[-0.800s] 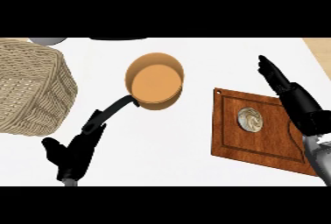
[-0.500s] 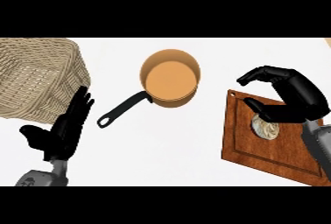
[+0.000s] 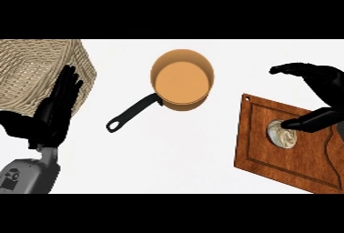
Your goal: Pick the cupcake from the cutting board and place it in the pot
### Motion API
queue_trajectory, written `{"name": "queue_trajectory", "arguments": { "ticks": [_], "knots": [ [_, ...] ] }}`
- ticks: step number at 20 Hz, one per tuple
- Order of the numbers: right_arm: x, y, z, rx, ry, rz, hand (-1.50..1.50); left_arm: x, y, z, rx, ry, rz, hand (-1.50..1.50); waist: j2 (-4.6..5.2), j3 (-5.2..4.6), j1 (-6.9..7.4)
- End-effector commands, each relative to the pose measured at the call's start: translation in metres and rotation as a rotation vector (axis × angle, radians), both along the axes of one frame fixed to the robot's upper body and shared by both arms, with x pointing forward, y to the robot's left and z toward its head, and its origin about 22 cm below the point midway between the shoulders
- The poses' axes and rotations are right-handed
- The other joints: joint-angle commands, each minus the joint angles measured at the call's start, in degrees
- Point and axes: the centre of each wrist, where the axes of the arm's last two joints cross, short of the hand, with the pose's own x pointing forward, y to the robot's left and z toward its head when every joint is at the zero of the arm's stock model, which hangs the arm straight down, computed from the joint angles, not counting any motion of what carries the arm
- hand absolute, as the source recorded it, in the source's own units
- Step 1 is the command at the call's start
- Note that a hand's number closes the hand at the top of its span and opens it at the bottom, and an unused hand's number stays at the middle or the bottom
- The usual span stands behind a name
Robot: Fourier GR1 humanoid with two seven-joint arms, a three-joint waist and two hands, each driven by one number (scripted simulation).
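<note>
Right hand (image 3: 321,98) arched over the cutting board (image 3: 285,157), thumb touching the cupcake (image 3: 283,134) — fingers spread, nothing gripped, pot (image 3: 181,80) apart, left hand (image 3: 55,113) flat open by the basket (image 3: 37,73).

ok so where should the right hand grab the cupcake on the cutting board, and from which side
Probably round its sides, coming down from above. The cupcake stands upright on the cutting board, its round top facing up, so fingers on one side and thumb opposite should fit. The right hand is above it, thumb at its right edge, fingers arched over the far side. The pot sits to the left.
</note>
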Motion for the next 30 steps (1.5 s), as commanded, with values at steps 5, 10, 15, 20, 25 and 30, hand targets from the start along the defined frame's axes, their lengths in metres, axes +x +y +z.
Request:
{"name": "queue_trajectory", "arguments": {
  "ticks": [5, 10, 15, 20, 25, 30],
  "knots": [
    [0.02, -0.039, 0.04, -0.124, -0.024, 0.209, -1.5, 0.009, 0.001, 0.02, 0.001, -0.001, 0.021, 0.0, -0.38, -0.27, 0.21],
    [0.02, -0.017, 0.072, -0.467, -0.019, 0.326, -1.5, 0.014, 0.003, 0.026, 0.009, 0.013, 0.02, 0.0, -0.75, -0.41, -0.25],
    [0.01, 0.006, 0.065, -0.716, -0.093, 0.445, -1.5, 0.021, 0.006, 0.035, 0.002, 0.011, 0.062, 0.0, -1.2, -0.45, -2.5],
    [0.011, 0.01, 0.055, -0.903, -0.102, 0.487, -1.5, 0.006, 0.012, 0.033, 0.015, 0.014, 0.05, 0.0, -1.46, -0.51, -1.9],
    [0.012, 0.019, 0.033, -0.908, -0.1, 0.539, -1.5, 0.012, 0.012, 0.015, 0.022, 0.034, 0.081, 0.0, -1.35, -0.57, -3.61],
    [0.013, 0.023, 0.016, -0.926, -0.09, 0.536, -1.5, -0.002, 0.012, 0.015, 0.004, 0.03, 0.089, 0.0, -1.64, -0.56, -3.65]
  ]
}}
